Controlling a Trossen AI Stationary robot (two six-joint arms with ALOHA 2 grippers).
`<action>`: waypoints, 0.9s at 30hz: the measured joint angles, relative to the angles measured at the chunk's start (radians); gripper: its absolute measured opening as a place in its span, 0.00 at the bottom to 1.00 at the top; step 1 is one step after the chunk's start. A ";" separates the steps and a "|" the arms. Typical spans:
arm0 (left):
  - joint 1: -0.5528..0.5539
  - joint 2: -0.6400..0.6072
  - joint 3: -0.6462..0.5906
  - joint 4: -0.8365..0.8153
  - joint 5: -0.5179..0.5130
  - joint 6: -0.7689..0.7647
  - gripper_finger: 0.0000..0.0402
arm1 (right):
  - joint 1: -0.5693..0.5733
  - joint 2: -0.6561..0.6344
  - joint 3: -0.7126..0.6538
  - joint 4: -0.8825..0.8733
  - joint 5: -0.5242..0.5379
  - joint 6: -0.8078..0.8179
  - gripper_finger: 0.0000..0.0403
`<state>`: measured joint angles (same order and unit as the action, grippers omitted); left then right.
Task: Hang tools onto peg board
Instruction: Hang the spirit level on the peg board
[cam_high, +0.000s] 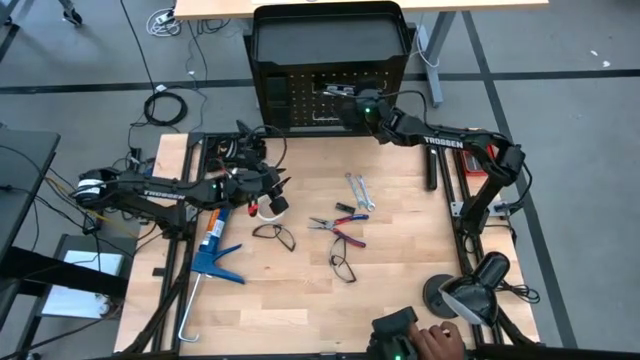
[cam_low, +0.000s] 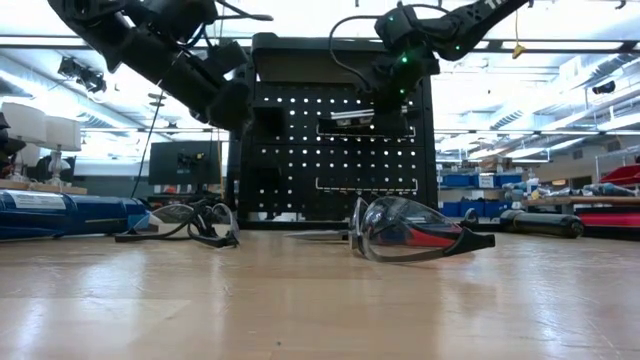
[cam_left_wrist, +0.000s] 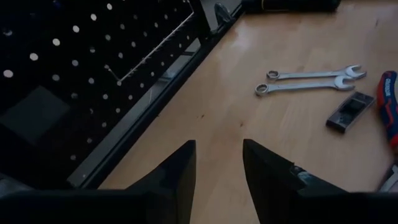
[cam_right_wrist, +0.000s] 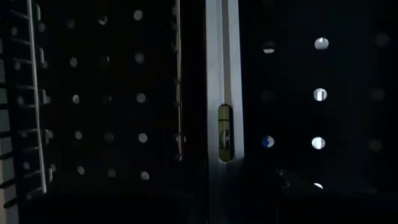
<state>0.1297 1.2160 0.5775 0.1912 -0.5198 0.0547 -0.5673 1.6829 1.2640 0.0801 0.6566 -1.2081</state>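
Up at the peg board (cam_high: 330, 60), the right gripper (cam_high: 352, 106) is pressed close to the perforated face, and from where I stand it seems to be setting a slim silver bar, a small level with a bubble vial (cam_right_wrist: 224, 134), against the panel by a wire rack (cam_low: 365, 128). In the right wrist view the level stands lengthwise along the panel, almost filling the middle of the picture, but the gripper's own fingers do not show there, and from above and from table height they are too dark against the board to read; I cannot tell whether they grip the level or have let it go. To do this step well, I'd judge the arm should make sure the bar is truly seated on its rack or hook before easing off, then draw straight back so nothing snags. The left gripper (cam_left_wrist: 217, 180) hovers over the wooden table (cam_high: 400, 290) just in front of the board's base, its fingers (cam_left_wrist: 180, 174) parted with a clear gap and nothing between them. On the table lie two silver wrenches (cam_high: 359, 191) side by side, red-and-blue pliers (cam_high: 340, 228), two pairs of safety glasses (cam_high: 274, 236), and a blue caulking gun (cam_high: 213, 258) near the left arm.
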 joint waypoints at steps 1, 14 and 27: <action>0.000 0.002 0.000 0.009 0.000 0.002 0.34 | -0.002 0.000 0.000 -0.001 -0.008 0.000 0.20; -0.001 0.003 0.000 0.006 0.007 0.005 0.34 | -0.019 0.000 0.000 -0.058 -0.089 0.049 0.30; -0.001 0.003 0.000 0.006 0.059 -0.013 0.34 | -0.020 0.000 0.000 -0.072 -0.085 0.094 0.44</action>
<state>0.1284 1.2186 0.5777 0.1971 -0.4604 0.0420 -0.5877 1.6829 1.2644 0.0083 0.5716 -1.1142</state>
